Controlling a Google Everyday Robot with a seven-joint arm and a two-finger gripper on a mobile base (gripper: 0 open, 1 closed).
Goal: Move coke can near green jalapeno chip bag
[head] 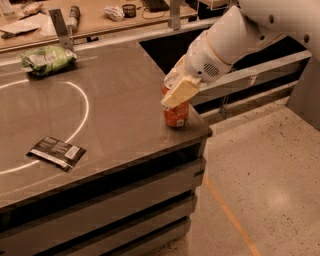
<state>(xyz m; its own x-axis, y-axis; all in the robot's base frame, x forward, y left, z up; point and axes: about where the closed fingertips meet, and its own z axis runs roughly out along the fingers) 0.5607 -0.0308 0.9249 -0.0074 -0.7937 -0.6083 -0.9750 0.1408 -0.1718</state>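
Observation:
The coke can (176, 115), red-orange, stands upright at the right edge of the dark table (115, 115). My gripper (176, 90) comes in from the upper right on the white arm and is closed around the can's upper part. A cream-coloured finger (180, 93) crosses the front of the can and hides its top. The can's base is at or just above the tabletop. The green jalapeno chip bag (47, 59) lies at the table's far left corner, well away from the can.
A flat black packet with a white label (56, 152) lies at the front left of the table. A white arc (82, 112) is drawn on the tabletop. A counter with clutter (75, 15) runs behind. The floor (260, 190) lies to the right.

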